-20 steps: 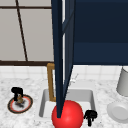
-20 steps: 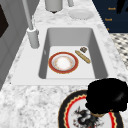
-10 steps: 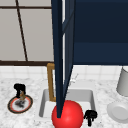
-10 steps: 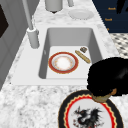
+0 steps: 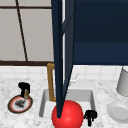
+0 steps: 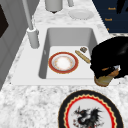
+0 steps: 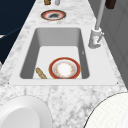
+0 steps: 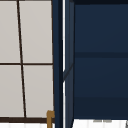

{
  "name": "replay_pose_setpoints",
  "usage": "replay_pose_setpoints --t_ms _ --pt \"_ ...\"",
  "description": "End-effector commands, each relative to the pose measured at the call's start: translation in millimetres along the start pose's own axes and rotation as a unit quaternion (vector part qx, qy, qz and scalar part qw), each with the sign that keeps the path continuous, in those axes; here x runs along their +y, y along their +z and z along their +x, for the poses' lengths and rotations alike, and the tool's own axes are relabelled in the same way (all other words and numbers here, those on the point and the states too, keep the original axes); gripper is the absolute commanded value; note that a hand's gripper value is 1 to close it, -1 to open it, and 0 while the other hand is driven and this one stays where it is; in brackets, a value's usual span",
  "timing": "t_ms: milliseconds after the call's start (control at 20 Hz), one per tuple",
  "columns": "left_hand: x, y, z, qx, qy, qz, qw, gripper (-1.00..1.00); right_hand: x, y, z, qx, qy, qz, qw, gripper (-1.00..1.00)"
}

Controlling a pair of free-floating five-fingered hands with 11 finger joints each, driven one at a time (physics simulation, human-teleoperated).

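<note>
Though dwarfed by the blue cabinet door (image 5: 60, 62), the sink (image 6: 70, 32) and the red ball (image 5: 67, 115), drew the eye at the counter's left end: dragon plate (image 6: 91, 112), then left hand (image 6: 110, 56) curled tight round a small tan cup (image 6: 106, 79) just beyond that plate's rim. Judged best gripped firm and kept level. Hung at the sink's front edge: right hand (image 5: 90, 115).

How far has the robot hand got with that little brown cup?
Done: the left robot hand has its fingers curled round the little brown cup.
In hand: it holds the cup just beyond the dragon plate on the counter.
Left: the cup isn't set down anywhere yet. The red-rimmed plate lies untouched in the sink. The right robot hand hangs by the sink's front.
</note>
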Motion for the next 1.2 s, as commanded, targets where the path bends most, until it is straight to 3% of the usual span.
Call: replay_pose_setpoints --t_ms 0,1150 --pt "5 -23 6 -0.009 0.019 -0.015 0.9997 1.00 0 0 0 0.000 0.000 0.000 1.0000 0.00" --pt "29 -166 29 0.008 0.032 -0.018 0.9993 1.00 0 0 0 0.000 0.000 0.000 1.0000 0.00"
